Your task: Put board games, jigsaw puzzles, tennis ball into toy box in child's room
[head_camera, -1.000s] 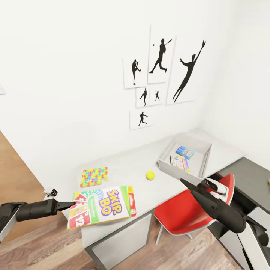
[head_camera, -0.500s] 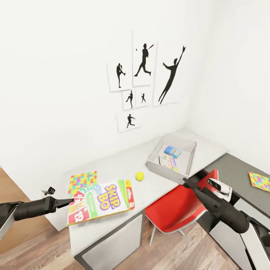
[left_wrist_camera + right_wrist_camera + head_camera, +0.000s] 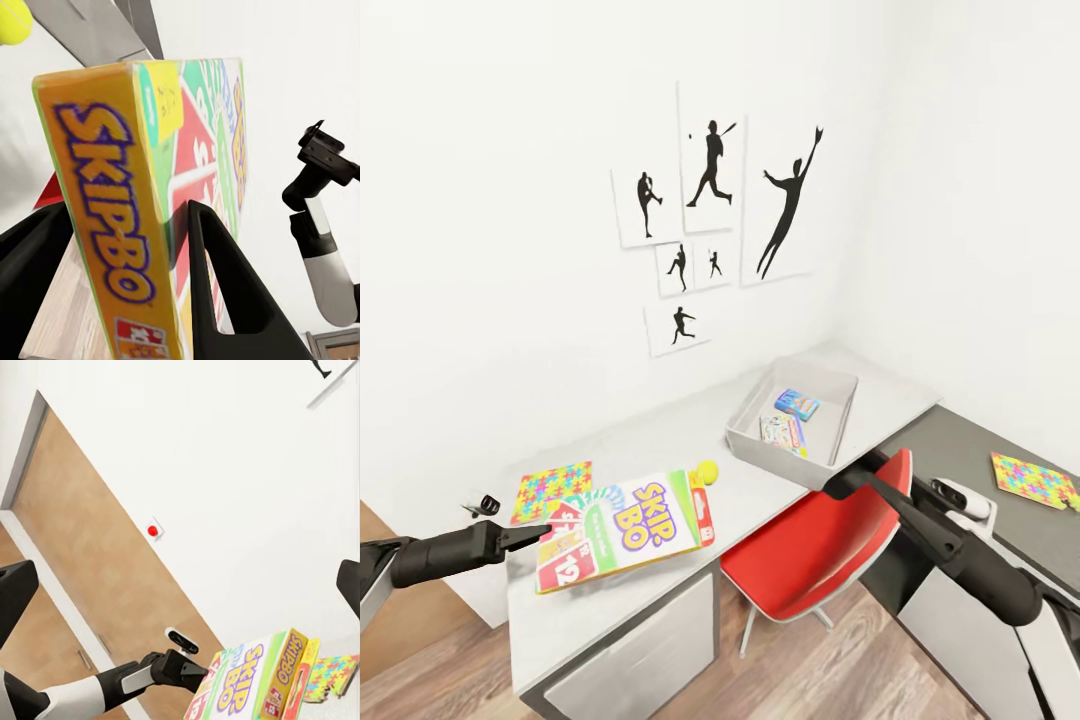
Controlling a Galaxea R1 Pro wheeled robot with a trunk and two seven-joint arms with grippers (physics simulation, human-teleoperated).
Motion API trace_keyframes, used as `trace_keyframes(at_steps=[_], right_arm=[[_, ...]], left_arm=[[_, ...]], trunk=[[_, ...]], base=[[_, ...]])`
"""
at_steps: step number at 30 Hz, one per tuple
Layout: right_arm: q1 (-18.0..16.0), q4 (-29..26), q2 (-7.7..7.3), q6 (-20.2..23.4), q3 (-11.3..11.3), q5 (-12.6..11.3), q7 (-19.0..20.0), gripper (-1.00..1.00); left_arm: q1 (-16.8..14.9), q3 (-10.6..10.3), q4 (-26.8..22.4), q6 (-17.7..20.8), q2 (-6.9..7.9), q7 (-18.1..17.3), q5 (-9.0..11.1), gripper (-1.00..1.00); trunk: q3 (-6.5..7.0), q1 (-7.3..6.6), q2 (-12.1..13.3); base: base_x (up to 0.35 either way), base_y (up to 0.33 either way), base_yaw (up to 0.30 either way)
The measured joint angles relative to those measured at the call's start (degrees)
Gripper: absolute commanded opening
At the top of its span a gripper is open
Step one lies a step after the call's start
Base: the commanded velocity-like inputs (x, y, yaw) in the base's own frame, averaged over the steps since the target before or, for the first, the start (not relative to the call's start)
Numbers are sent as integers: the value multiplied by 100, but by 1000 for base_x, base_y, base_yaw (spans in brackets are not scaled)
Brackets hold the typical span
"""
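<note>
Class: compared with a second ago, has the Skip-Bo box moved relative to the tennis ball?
Yes. The Skip-Bo box, held by the left tool, has moved toward the tennis ball, now overlapping its lower edge.

We see left gripper (image 3: 543,532) clamped on edge of Skip-Bo board game (image 3: 628,531), box held over light grey table (image 3: 670,440). Tennis ball (image 3: 706,471) just behind box's far corner. Jigsaw puzzle (image 3: 552,490) flat near table's left end. Toy box (image 3: 837,427) near corner, two small game boxes (image 3: 789,419) inside. Second jigsaw puzzle (image 3: 1034,478) on dark grey part. Our right gripper (image 3: 842,484) over red chair (image 3: 820,545), just beside toy box; jaw state unclear.
</note>
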Motion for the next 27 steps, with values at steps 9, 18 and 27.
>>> trace_keyframes(at_steps=[9,18,27], right_arm=[[1,3,2,0,-25,10,0,100],[2,3,1,14,-39,-6,-1,100],[2,5,0,18,-44,-8,-1,100]], left_arm=[[0,1,0,-6,2,0,0,-100],[4,7,3,-10,1,0,2,-100],[6,8,2,-9,1,0,0,-100]], trunk=[[0,0,0],[16,0,0],[74,-2,-1]], base=[[0,0,0],[1,-81,-69],[118,-143,-190]])
